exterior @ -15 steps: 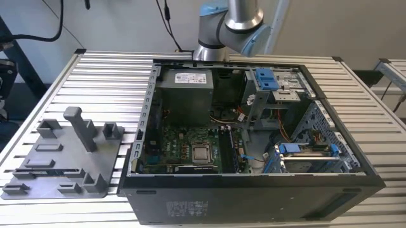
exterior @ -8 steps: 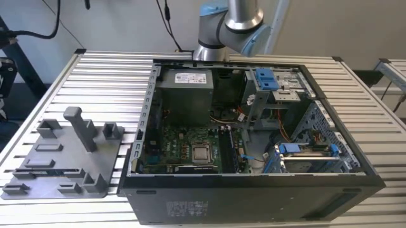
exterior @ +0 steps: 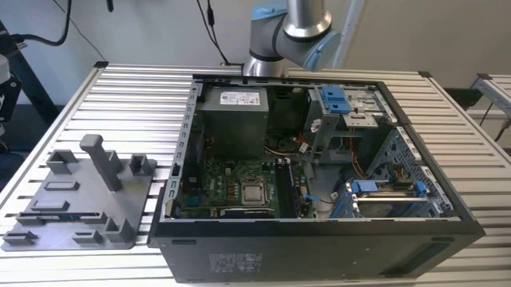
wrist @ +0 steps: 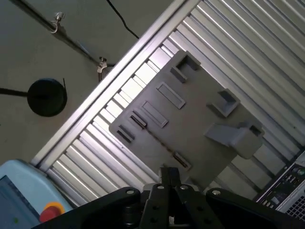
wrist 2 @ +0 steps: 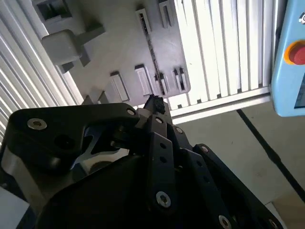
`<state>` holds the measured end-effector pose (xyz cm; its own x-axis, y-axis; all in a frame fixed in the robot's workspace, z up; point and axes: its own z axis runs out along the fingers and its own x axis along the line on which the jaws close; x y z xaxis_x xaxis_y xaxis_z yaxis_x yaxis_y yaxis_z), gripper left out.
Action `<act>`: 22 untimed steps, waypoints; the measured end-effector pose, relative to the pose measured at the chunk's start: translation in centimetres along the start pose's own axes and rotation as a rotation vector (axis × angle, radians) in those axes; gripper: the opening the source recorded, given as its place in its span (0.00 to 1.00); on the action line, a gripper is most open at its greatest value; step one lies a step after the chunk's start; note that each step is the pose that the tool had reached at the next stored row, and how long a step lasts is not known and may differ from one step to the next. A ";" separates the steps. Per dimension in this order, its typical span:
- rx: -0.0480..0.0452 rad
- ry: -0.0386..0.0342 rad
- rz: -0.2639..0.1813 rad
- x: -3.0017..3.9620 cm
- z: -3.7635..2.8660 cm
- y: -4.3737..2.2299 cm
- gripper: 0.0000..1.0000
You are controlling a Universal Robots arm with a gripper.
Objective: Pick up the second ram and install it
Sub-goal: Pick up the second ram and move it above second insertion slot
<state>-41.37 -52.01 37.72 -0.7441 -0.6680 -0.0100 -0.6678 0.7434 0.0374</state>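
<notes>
the gripper [wrist: 169,175] hangs over the grey fixture plate [wrist: 190,119], its black fingertips pressed together with nothing between them; in the second wrist view the gripper [wrist 2: 155,104] tip sits just above the plate's near edge. the second ram [wrist: 157,140] is on that plate, a thin dark stick set on edge in a row of low holders, apart from the fingertips; in the second wrist view the second ram [wrist 2: 151,55] runs as a narrow dark line away from the gripper across the fixture plate [wrist 2: 124,43]. in the exterior view the fixture plate [exterior: 80,191] lies at about 8 o'clock, on the exterior view's left, on the slatted aluminium table [exterior: 136,107], and the second ram [exterior: 64,213] shows as a dark strip along the plate's near part, at 7 o'clock from the tall upright post [exterior: 100,161]. the open computer case [exterior: 319,230] is just beside the plate at its 3 o'clock, motherboard [exterior: 231,191] exposed. the robot arm [exterior: 291,36] rises at 12 o'clock. a light blue teach pendant [wrist 2: 288,57] lies off the table.
</notes>
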 end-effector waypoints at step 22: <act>-0.0008 0.0147 -0.370 -0.08 0.44 0.09 0.11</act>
<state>-41.37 -51.87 37.28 -0.4516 -0.8922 -0.0087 -0.8918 0.4511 0.0347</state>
